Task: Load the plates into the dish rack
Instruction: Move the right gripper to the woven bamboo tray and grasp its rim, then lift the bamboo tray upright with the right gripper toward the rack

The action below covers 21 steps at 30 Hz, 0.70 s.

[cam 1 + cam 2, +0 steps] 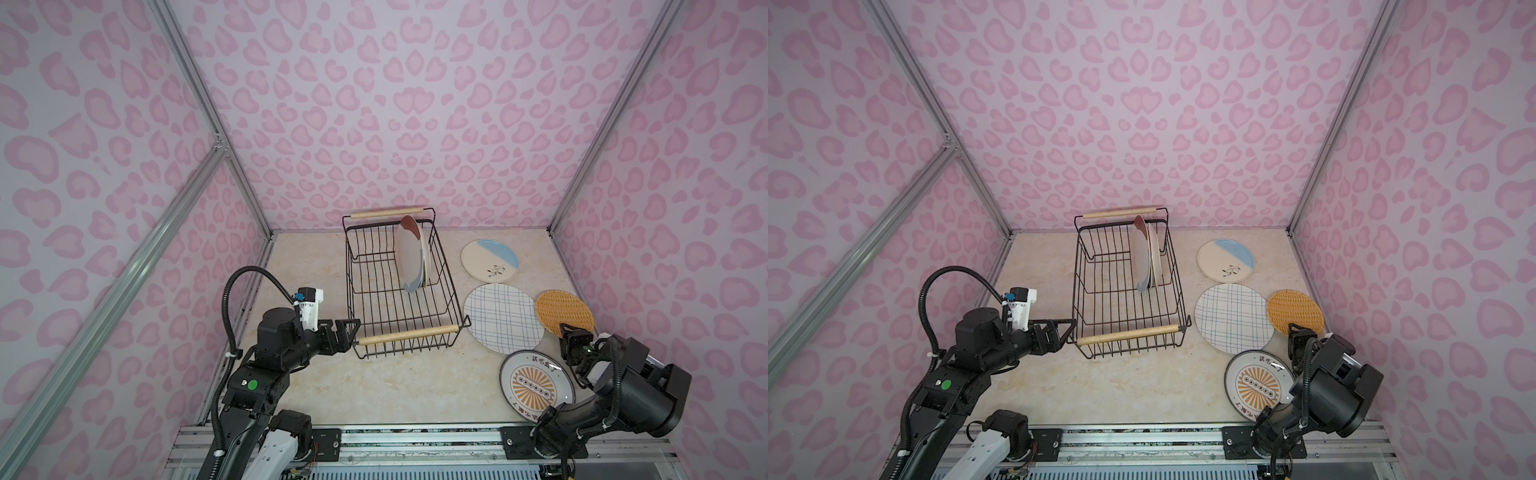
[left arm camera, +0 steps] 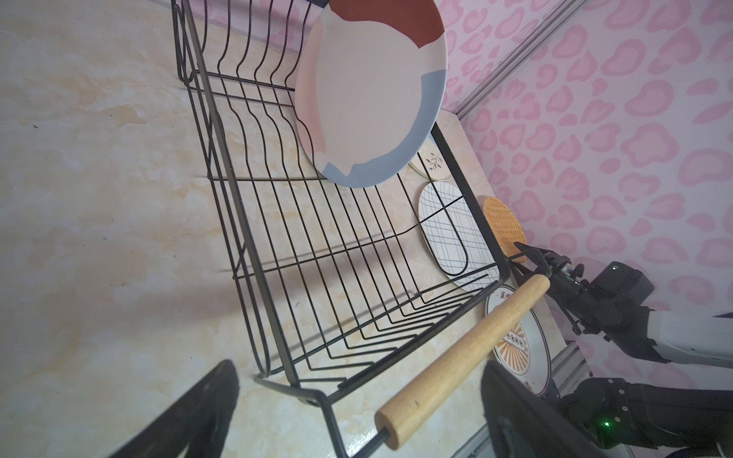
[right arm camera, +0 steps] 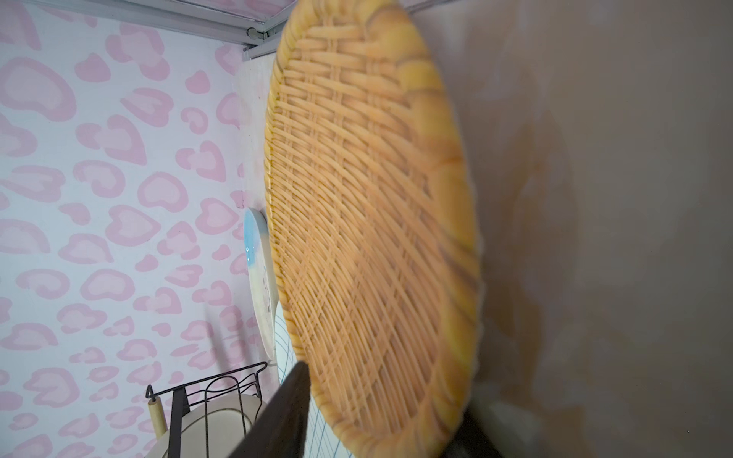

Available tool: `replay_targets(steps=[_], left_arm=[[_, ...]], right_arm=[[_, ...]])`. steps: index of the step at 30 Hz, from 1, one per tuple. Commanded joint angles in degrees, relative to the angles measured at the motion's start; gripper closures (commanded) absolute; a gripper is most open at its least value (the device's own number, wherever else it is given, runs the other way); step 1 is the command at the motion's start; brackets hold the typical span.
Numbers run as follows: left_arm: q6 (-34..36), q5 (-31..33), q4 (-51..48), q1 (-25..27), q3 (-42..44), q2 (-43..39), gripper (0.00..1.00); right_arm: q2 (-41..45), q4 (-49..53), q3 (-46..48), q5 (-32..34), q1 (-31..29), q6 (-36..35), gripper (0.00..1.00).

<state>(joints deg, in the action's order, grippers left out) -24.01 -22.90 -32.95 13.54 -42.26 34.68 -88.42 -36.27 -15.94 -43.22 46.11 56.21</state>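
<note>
Near the middle of the worktop [image 1: 395, 386] the dish rack [image 1: 407, 347] is set, its long sides running away from the arms, with a pale wooden handle [image 1: 409, 334] across the near end. Toward the far right of the rack a colour-blocked plate [image 1: 409, 257] is stood on edge, and at least one paler plate [image 1: 1155, 253] is stood upright just behind it.

Four more plates are laid on the worktop to the right of the rack. The cream-and-blue plate [image 1: 489, 259] with its sprig is placed farthest back. The blue-gridded plate [image 1: 503, 318] lies nearer, and the orange sunburst plate [image 1: 536, 384] nearest of all. The woven-look plate [image 1: 563, 311] is found just right of the gridded one.

The woven-look plate's near rim is being closed on by the right hand [image 1: 575, 332] — in the right wrist view one finger [image 3: 285, 412] is seen at the plate's edge. There the plate appears slanted, with its shadow thrown on the worktop.

The left hand [image 1: 351, 330] is held with its fingers spread wide and nothing gripped — just beside the rack's near left corner, by the end of the handle.
</note>
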Motion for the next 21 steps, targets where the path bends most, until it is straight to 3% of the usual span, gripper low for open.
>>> replay_targets(steps=[1,3,11,21], left_arm=[[-0.1,0.2,0.9,-0.1,0.2,0.0,0.03],[-0.1,0.5,0.8,-0.1,0.2,-0.1,0.03],[-0.2,0.6,0.7,-0.2,0.3,0.3,0.03],[-0.3,0.9,0.5,-0.4,0.2,0.4,0.03]], right_arm=[[-1.9,1.9,0.2,1.9,-0.4,1.4,0.66],[-2.9,-0.3,0.5,1.3,-0.4,2.4,0.78],[-0.2,-4.7,1.5,-1.0,-2.2,6.5,0.99],[15.8,13.4,-3.7,2.9,-5.4,2.0,1.0]])
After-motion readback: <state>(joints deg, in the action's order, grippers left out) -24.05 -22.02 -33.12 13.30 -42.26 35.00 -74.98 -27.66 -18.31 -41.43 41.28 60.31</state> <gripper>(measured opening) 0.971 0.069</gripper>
